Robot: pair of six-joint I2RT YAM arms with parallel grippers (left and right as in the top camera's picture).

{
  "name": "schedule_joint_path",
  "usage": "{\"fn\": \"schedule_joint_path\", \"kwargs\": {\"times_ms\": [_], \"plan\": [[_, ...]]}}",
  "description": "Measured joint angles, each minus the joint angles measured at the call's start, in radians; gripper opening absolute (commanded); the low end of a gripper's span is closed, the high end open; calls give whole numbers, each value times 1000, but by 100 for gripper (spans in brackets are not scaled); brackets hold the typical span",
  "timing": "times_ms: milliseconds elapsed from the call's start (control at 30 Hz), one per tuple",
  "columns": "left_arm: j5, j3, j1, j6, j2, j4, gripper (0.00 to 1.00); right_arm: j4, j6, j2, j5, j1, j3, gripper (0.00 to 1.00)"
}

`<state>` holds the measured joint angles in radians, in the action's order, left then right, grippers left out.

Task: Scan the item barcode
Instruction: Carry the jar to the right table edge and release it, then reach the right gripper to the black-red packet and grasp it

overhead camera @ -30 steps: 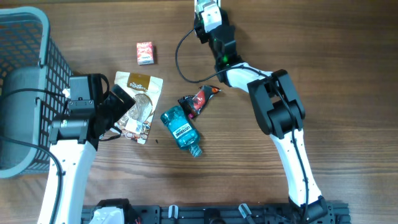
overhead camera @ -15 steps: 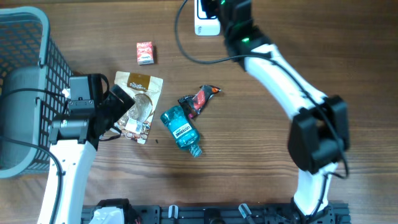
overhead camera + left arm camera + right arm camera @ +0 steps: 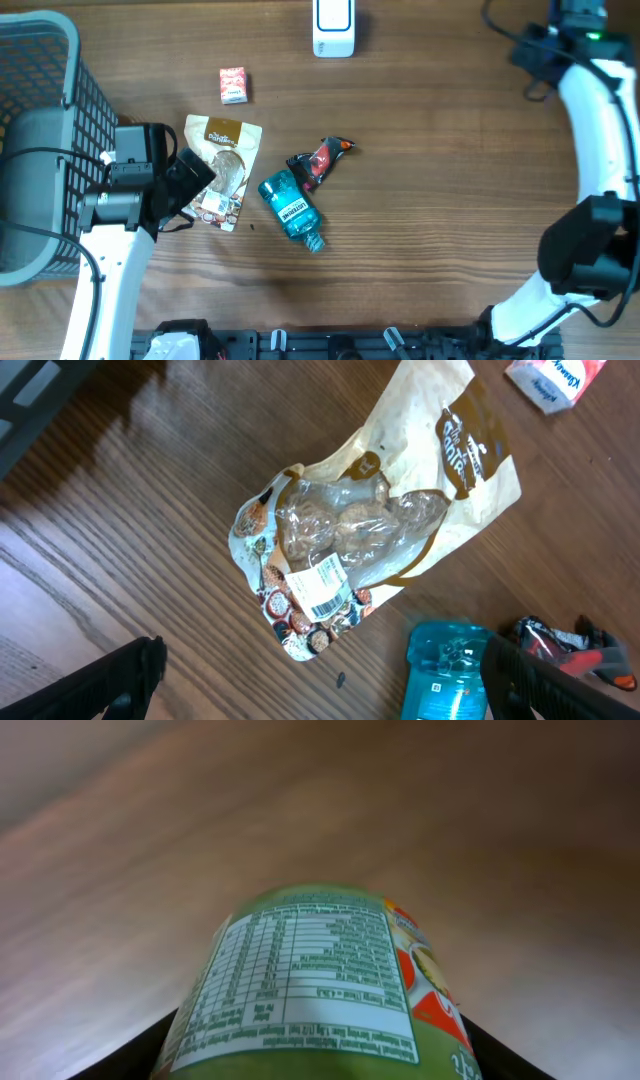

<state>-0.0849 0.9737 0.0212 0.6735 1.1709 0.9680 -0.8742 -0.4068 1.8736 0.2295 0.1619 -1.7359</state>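
The green can (image 3: 318, 982), clamped in the right tool (image 3: 322, 1065), has been carried from the scanner (image 3: 332, 28) far to its right, so the scan is judged done. The left tool (image 3: 197, 172) is held wide.

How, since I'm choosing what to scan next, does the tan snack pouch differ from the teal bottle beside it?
The snack pouch is flat and tan with a clear window; the teal bottle is rounded and translucent. The pouch shows a white barcode sticker face up; the bottle's label is too small to tell whether a barcode faces up. Both lie on the wooden table, neither held.
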Motion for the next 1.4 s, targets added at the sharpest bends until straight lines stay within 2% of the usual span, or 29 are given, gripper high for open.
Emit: {"fn": "schedule_joint_path", "kwargs": {"times_ms": [233, 367, 567, 667, 700, 800, 833, 967, 1100, 1167, 1400], "plan": [[0, 0, 0, 0, 0, -29, 100, -27, -48, 0, -42, 277, 90, 64], [0, 0, 0, 0, 0, -34, 100, -8, -55, 24, -56, 373, 154, 64], [0, 0, 0, 0, 0, -32, 100, 93, -76, 179, -69, 414, 212, 65], [0, 0, 0, 0, 0, -32, 100, 130, -77, 233, -67, 418, 212, 70], [0, 0, 0, 0, 0, -32, 100, 131, -79, 234, -67, 418, 212, 72], [-1, 0, 0, 0, 0, -32, 100, 134, -79, 240, -65, 418, 211, 98], [-8, 0, 0, 0, 0, -32, 100, 135, -83, 249, -65, 418, 211, 100], [-23, 0, 0, 0, 0, -32, 100, 161, -59, 259, -66, 418, 212, 100], [-23, 0, 0, 0, 0, -36, 100, 95, -24, 256, -71, 418, 206, 100], [-23, 0, 0, 0, 0, -41, 100, 50, -6, 227, -84, 418, 204, 100], [-23, 0, 0, 0, 0, -44, 100, -179, 8, -247, -156, 416, 176, 100]]}}
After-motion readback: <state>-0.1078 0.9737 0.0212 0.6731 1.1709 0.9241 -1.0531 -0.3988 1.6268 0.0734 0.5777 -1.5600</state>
